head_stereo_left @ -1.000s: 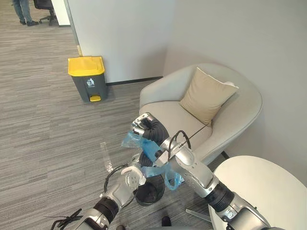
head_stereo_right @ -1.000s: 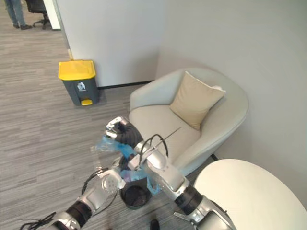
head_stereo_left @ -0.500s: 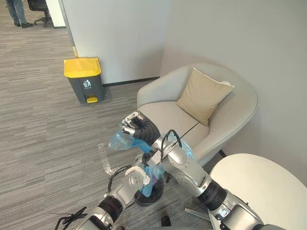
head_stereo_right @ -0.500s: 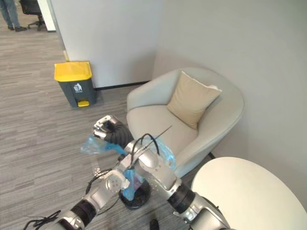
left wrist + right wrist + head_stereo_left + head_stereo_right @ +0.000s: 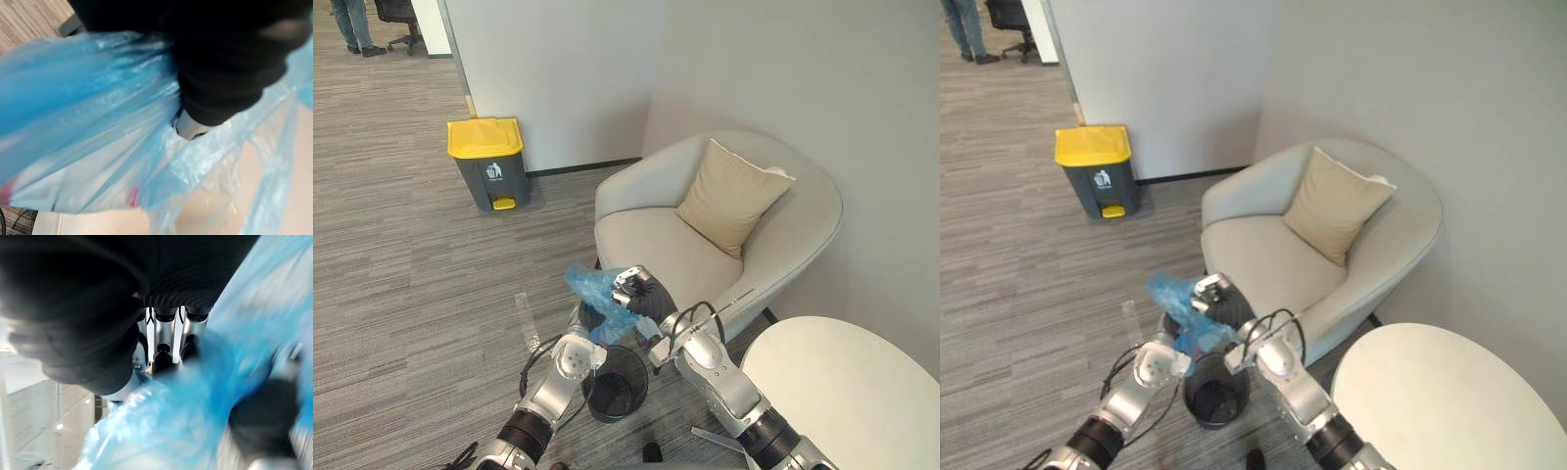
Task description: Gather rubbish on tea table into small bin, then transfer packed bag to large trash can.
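A crumpled blue plastic bag (image 5: 592, 286) hangs just above the small black mesh bin (image 5: 617, 390) on the carpet beside the armchair. My right hand (image 5: 644, 294) grips the bag's top, and its fingers (image 5: 165, 340) curl into the blue plastic (image 5: 161, 431) in the right wrist view. My left hand (image 5: 574, 358) sits lower, at the bin's left rim, curled on the bag's lower folds (image 5: 98, 122). The large grey trash can with a yellow lid (image 5: 489, 162) stands far off by the white wall.
A beige armchair (image 5: 656, 245) with a tan pillow (image 5: 729, 196) stands right behind the bin. The round white tea table (image 5: 842, 392) is at my lower right. Open carpet lies between me and the large can. A person's legs (image 5: 354, 20) show in the far corner.
My right hand has swung the bag back from high on the left to a lower spot over the small bin. My left hand has curled shut at the bag's lower part.
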### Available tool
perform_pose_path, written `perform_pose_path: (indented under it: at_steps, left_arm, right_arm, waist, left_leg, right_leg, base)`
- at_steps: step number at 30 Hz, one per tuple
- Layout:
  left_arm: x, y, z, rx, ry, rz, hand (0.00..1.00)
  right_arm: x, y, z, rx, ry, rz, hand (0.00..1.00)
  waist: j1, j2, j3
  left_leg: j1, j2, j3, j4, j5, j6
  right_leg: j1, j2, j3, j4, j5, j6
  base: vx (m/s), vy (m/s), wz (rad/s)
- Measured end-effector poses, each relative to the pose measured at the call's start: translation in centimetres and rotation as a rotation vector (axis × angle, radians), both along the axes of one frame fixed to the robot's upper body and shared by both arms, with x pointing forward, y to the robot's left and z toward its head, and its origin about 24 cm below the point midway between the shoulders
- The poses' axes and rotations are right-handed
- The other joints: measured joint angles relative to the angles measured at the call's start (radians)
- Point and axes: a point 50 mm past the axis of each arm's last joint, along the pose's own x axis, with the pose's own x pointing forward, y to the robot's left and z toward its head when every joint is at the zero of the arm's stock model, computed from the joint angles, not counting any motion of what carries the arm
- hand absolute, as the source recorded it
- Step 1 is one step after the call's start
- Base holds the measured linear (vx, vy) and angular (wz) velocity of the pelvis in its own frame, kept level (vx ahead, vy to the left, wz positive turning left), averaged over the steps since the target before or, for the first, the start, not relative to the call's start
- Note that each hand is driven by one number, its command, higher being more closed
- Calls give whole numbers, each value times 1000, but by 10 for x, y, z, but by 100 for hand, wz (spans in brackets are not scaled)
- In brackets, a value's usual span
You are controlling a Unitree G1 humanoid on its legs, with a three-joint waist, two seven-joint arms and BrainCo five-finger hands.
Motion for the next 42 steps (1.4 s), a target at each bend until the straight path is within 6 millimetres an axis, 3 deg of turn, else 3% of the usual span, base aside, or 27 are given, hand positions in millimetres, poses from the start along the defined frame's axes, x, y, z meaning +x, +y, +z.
perform_pose_path:
  at_steps: [5, 12, 19, 24, 28, 33, 36, 42]
  left_arm:
    - [-6, 6, -1, -18, 4, 31, 100]
    - [-19, 25, -10, -23, 40, 104, 100]
    - [-33, 40, -15, -76, 67, 188, 100]
    - [-51, 59, -32, -136, 147, 314, 100]
    - [-78, 80, -64, -200, 303, 486, 100]
    - [-116, 96, -101, -296, 512, 642, 100]
    - [-140, 99, -118, -345, 624, 724, 100]
    - [-172, 100, -134, -346, 761, 798, 100]
  right_arm:
    - [3, -13, -1, -141, -79, -68, 0]
    - [8, -48, 24, -398, -378, -258, 0]
    - [1, -76, 15, -526, -393, -375, 0]
    - [-9, -96, -23, -450, -153, -511, 0]
    - [-25, -113, -98, -347, 311, -582, 0]
    - [-65, -132, -162, -317, 718, -672, 0]
    - [-90, -145, -186, -307, 894, -741, 0]
    - [-116, -152, -205, -286, 1065, -802, 0]
  waist:
    - [1, 5, 3]
    - [13, 14, 10]
    - [17, 27, 19]
    - [16, 45, 32]
    - [23, 63, 44]
    - [35, 74, 52]
    - [53, 77, 57]
    - [61, 85, 74]
  left_leg:
    - [-1, 3, -13, 0, -7, -8]
    - [-1, 2, -26, 0, -10, -7]
    - [-2, 1, -26, 5, -12, -3]
    - [1, -4, -39, 6, -13, -1]
    - [3, -6, -63, 5, -14, -2]
    - [7, -6, -83, 4, -18, -5]
    - [24, -6, -81, 0, -29, -10]
    - [56, -8, -86, 0, -36, -6]
  right_leg:
    - [3, -4, -10, 2, -15, 3]
    - [15, -5, -25, -7, -16, 10]
    - [18, -4, -24, -13, -11, 4]
    - [33, -2, -37, -19, -11, 3]
    - [50, -6, -61, -37, -15, 2]
    - [70, -7, -82, -44, -22, 5]
    - [89, -8, -84, -48, -27, 6]
    - [121, -10, -91, -45, -42, 7]
  base:
    - [8, -6, 7]
    - [33, -4, 6]
    - [49, -4, -1]
    - [25, -4, 5]
    - [-6, -5, 16]
    - [8, -7, 12]
    - [9, -1, 2]
    - [23, 1, 2]
